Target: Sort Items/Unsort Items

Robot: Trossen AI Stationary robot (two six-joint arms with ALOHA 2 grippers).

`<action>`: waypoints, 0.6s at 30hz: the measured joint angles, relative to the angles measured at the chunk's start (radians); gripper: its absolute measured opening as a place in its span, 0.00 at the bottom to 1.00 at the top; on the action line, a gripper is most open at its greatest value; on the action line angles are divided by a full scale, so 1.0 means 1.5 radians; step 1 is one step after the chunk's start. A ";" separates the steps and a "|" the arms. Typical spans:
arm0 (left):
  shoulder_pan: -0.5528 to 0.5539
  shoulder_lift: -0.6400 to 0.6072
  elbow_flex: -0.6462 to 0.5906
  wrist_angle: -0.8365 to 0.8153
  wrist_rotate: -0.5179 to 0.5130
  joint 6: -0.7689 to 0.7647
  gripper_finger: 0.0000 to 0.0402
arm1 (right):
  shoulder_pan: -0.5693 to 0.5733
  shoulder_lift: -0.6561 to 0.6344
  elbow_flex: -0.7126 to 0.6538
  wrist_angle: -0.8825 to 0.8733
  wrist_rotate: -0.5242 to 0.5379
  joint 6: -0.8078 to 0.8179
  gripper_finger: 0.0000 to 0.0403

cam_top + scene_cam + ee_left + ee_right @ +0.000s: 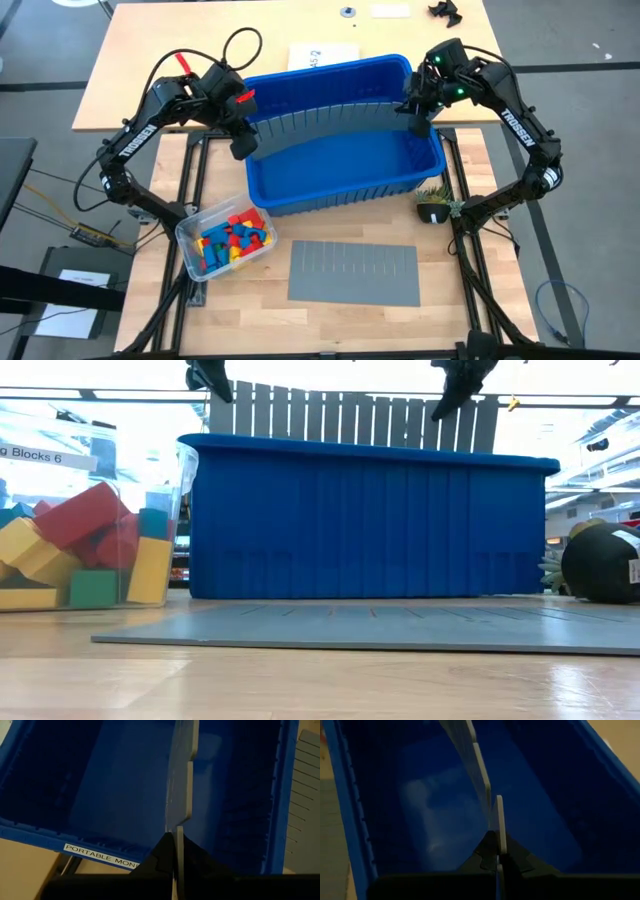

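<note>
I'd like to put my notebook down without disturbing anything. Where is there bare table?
Bare wood lies in front of the flat grey divider sheet, and beside it toward the right table edge. It is crowded around the blue bin and the clear box of blocks.

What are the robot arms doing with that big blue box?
The two arms are holding one long grey slotted divider sheet between them, standing on edge along the blue bin. The left tool pinches one end and the right tool pinches the other, both shut on it. A second grey sheet lies flat on the table in front of the bin. The coloured blocks are untouched in a small clear box beside the bin.
</note>
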 joint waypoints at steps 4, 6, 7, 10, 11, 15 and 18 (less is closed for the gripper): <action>0.000 0.001 0.000 0.006 0.014 0.001 0.05 | 0.000 0.000 0.000 -0.016 0.024 0.017 0.00; 0.000 0.001 0.000 0.003 0.022 0.001 0.05 | 0.000 0.000 0.001 -0.015 0.034 0.025 0.00; 0.000 0.001 0.000 0.003 0.026 0.001 0.05 | 0.000 0.000 0.003 -0.014 0.035 0.030 0.00; 0.000 0.001 0.000 0.003 0.023 0.001 0.05 | 0.000 0.000 0.003 -0.014 0.039 0.005 0.00; 0.000 0.001 0.000 0.003 0.020 0.001 0.05 | -0.001 0.000 0.003 -0.012 0.039 -0.009 0.00; 0.000 0.001 0.000 0.001 0.007 0.000 0.05 | 0.000 0.000 0.003 0.020 0.044 -0.042 0.00; 0.000 0.001 0.000 0.001 0.005 0.000 0.05 | -0.001 0.000 0.003 0.036 0.046 -0.043 0.00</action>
